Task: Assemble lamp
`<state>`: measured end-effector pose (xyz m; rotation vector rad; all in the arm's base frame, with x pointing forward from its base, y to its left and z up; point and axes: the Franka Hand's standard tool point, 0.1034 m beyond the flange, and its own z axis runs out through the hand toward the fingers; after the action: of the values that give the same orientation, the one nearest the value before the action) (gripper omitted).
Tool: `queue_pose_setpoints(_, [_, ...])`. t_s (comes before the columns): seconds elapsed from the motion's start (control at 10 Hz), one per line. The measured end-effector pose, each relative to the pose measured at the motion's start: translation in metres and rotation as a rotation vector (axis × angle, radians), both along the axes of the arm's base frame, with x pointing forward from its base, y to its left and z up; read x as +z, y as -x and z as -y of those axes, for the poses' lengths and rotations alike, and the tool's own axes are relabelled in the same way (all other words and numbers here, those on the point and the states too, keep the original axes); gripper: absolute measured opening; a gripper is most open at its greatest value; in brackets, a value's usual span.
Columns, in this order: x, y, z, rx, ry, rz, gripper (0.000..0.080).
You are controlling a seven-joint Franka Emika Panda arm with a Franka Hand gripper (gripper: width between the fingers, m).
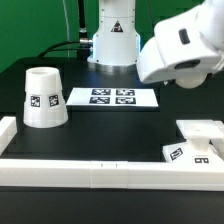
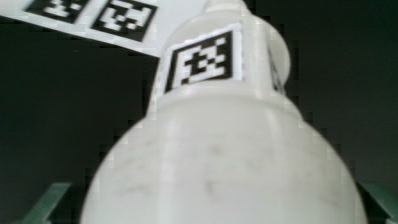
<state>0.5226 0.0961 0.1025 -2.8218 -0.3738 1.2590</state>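
Observation:
The rounded white bulb (image 2: 214, 150) fills the wrist view, its neck with a square tag (image 2: 201, 60) pointing away from the camera. My gripper (image 2: 210, 208) is shut on the bulb's wide body; only dark finger edges (image 2: 50, 205) show at its sides. In the exterior view the arm's white hand (image 1: 180, 48) hovers high at the right and hides the bulb and fingers. The tapered shade (image 1: 41, 97) stands on the table at the exterior view's left. The flat square base (image 1: 200, 132) lies at the right, below the hand.
The marker board (image 1: 112, 97) lies at the table's middle back; its tags also show in the wrist view (image 2: 98, 15). A white rail (image 1: 100, 171) runs along the front edge and up the left side. The arm's pedestal (image 1: 112, 45) stands behind.

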Motion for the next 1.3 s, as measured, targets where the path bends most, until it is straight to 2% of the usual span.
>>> queue_pose_setpoints(0.1, [-0.005,-0.003,-0.002,-0.001,-0.004,0.032,0.0577])
queue_pose_setpoints(0.3, [-0.006,-0.006,-0.002,-0.002,-0.007,0.048,0.0577])
queue_pose_setpoints(0.4, [-0.013,-0.021,-0.002,0.002,-0.036,0.164,0.0577])
queue_pose_setpoints(0.5, [-0.014,-0.024,0.004,0.017,-0.066,0.236,0.0577])
queue_pose_setpoints(0.8, [0.036,-0.049,0.019,0.012,-0.09,0.36,0.0577])
queue_pose_setpoints(0.9, [0.045,-0.061,0.02,0.007,-0.095,0.425,0.0577])
queue_pose_setpoints(1.1, [0.037,-0.068,0.019,-0.007,-0.113,0.581,0.0577])
queue_pose_setpoints(1.3, [0.038,-0.072,0.022,-0.018,-0.124,0.737,0.0577])
